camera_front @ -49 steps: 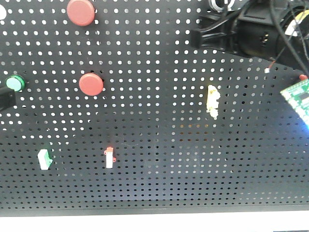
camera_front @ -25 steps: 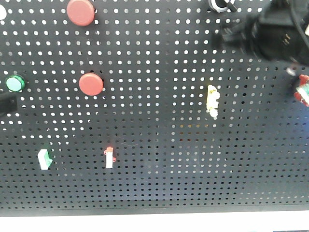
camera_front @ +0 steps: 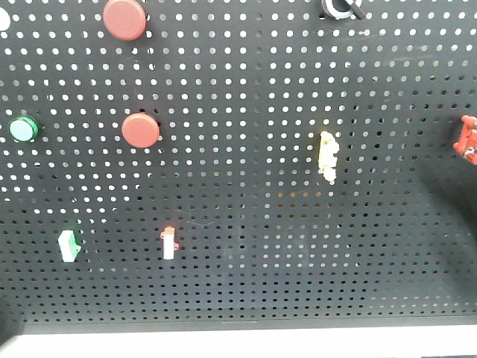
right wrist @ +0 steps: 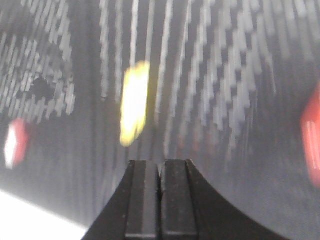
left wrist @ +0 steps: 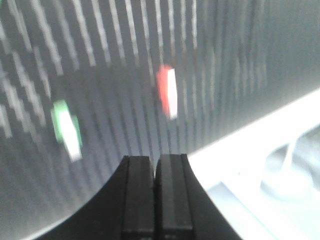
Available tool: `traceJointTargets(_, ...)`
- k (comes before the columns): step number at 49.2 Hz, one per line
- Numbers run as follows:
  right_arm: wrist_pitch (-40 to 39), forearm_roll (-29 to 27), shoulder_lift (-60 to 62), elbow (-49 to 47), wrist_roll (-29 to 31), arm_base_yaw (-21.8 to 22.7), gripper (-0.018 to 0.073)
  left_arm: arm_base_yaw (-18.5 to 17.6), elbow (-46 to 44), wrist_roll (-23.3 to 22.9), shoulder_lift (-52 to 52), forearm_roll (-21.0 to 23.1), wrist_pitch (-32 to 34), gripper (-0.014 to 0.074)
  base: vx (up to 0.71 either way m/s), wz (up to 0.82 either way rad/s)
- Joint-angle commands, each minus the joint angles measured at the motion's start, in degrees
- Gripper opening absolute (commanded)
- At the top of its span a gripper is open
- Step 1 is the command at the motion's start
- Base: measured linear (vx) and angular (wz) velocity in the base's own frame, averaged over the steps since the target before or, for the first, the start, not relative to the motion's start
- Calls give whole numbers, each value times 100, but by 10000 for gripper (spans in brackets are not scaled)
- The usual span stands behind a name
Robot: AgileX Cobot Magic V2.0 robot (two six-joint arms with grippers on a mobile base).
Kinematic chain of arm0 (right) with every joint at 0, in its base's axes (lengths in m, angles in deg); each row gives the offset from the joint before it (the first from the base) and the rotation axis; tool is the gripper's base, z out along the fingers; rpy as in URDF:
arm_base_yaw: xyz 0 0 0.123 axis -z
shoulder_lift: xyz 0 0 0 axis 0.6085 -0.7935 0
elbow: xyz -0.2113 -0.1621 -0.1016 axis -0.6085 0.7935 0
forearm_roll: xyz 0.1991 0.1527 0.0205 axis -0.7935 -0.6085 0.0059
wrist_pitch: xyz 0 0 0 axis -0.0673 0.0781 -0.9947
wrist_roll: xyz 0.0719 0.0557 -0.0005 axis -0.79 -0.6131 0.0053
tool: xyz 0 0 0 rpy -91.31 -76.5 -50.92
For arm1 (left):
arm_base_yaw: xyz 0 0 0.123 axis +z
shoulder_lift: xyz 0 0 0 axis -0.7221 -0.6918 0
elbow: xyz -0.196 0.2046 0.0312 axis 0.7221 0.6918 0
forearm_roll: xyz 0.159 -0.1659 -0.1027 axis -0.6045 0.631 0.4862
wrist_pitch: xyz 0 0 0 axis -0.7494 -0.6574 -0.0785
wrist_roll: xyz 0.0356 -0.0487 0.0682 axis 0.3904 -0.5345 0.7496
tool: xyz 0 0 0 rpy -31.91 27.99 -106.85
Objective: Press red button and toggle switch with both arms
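Note:
Two round red buttons sit on the black pegboard (camera_front: pixel 246 149): one at the top left (camera_front: pixel 125 18), one lower (camera_front: pixel 140 130). The toggle switch (camera_front: pixel 341 8), a silver ring with a short black lever, is cut off by the top edge. Both arms show as dark blurs at the edges of the front view. My left gripper (left wrist: pixel 155 161) is shut and empty, facing a blurred small red-and-white switch (left wrist: pixel 168 91) and a green-and-white one (left wrist: pixel 67 129). My right gripper (right wrist: pixel 160 164) is shut and empty, below a blurred yellow part (right wrist: pixel 134 101).
A green button (camera_front: pixel 22 128) is at the left edge. Small green (camera_front: pixel 68 245), red-and-white (camera_front: pixel 169 243) and yellow (camera_front: pixel 327 156) switches dot the board. A red part (camera_front: pixel 469 139) is at the right edge. The board's lower edge meets a white surface (camera_front: pixel 238 344).
The right arm has pulled away from the toggle switch and moved down to the right edge of the front view. The left gripper near the green button has also moved down to the lower left corner. Both wrist views are motion-blurred.

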Motion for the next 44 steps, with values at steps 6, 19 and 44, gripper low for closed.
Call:
traceJointTargets(6,-506,248,1706,1618,51,38,-3,-8,745,-285,1124,76,465,1,0,0)
traceJointTargets(19,-500,271,2954,2637,-56,38,-3,-8,1321,-285,1698,74,406,1,0,0)
traceJointTargets(44,-261,255,2997,2723,-56,38,-3,-8,1386,-285,1698,74,139,1,0,0)
